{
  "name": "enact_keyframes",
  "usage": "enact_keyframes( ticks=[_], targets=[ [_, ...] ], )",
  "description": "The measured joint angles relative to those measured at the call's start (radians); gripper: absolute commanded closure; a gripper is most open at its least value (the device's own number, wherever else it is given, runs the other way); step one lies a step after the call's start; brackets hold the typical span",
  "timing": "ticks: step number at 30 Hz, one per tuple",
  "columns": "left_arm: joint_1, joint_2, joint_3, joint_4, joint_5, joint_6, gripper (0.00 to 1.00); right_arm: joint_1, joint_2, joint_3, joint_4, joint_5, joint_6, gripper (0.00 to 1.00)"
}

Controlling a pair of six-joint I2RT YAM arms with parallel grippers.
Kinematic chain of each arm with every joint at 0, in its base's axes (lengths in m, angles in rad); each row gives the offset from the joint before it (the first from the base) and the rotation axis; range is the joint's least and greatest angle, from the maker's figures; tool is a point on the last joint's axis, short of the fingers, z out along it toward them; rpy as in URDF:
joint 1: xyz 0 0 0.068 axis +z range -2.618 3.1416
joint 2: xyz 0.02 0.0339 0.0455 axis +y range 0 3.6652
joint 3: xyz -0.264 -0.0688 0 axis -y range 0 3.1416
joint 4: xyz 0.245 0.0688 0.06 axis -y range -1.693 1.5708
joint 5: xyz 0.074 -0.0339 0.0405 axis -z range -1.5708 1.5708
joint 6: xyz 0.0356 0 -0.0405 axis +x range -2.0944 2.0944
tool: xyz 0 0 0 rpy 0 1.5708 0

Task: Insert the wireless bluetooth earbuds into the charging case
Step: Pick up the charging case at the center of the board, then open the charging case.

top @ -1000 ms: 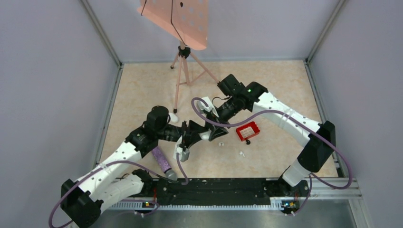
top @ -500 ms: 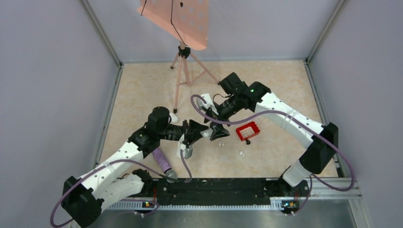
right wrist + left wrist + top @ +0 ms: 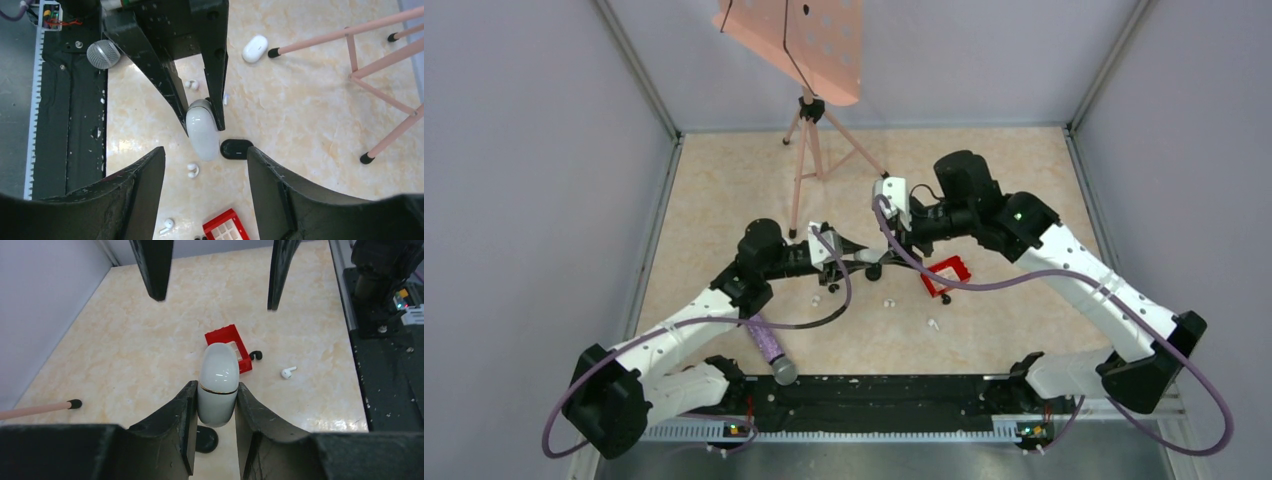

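My left gripper (image 3: pixel 216 386) is shut on the charging case (image 3: pixel 218 377), a glossy white pebble with a thin gold seam, lid closed, held above the floor. In the right wrist view the case (image 3: pixel 202 136) sticks out from the left gripper's fingers (image 3: pixel 171 90). My right gripper (image 3: pixel 205 152) is open and empty, facing the case's free end from a short way off; its fingers (image 3: pixel 155 270) show in the left wrist view. White earbuds lie on the floor: a clip-shaped one (image 3: pixel 192 170), a stemmed one (image 3: pixel 167 224) (image 3: pixel 287 372), and a small pair (image 3: pixel 191 85).
A red square basket (image 3: pixel 946 275) lies right of the grippers. A black oval case (image 3: pixel 236 149) lies under the held case. A second white pebble (image 3: pixel 255 48) sits by a foot of the pink stand (image 3: pixel 802 160). The purple-handled microphone (image 3: pixel 768 345) lies near the front rail.
My left gripper has carried the case toward the back right. My right arm has swung right and turned, so its open gripper now faces the case instead of overlapping the left gripper.
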Motion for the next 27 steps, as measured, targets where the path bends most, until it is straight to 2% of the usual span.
enact_keyframes(
  ticks=[7, 13, 16, 17, 19, 21, 23, 27],
  targets=[
    [-0.001, 0.000, 0.000, 0.113, -0.012, -0.171, 1.00, -0.001, 0.064, 0.000, -0.029, 0.008, -0.018, 0.43],
    [-0.001, 0.000, 0.000, 0.139, 0.002, -0.222, 1.00, -0.001, 0.109, 0.002, -0.050, 0.000, -0.038, 0.61],
    [-0.001, 0.000, 0.000, 0.142, 0.003, -0.236, 1.00, -0.001, 0.126, 0.010, -0.061, -0.009, -0.048, 0.74],
    [-0.001, 0.000, 0.000, 0.143, 0.003, -0.241, 0.98, -0.001, 0.130, 0.013, -0.068, -0.014, -0.051, 0.79],
    [-0.001, 0.003, 0.000, 0.144, 0.005, -0.251, 0.75, -0.001, 0.134, 0.017, -0.076, -0.018, -0.061, 0.85],
    [-0.001, 0.012, 0.003, 0.145, 0.010, -0.262, 0.63, -0.001, 0.136, 0.023, -0.091, -0.018, -0.068, 0.88],
    [-0.001, 0.020, 0.008, 0.146, 0.011, -0.269, 0.60, -0.002, 0.137, 0.027, -0.100, -0.016, -0.070, 0.88],
    [-0.002, 0.032, 0.011, 0.150, 0.010, -0.281, 0.66, -0.003, 0.137, 0.029, -0.109, -0.013, -0.071, 0.89]
  ],
)
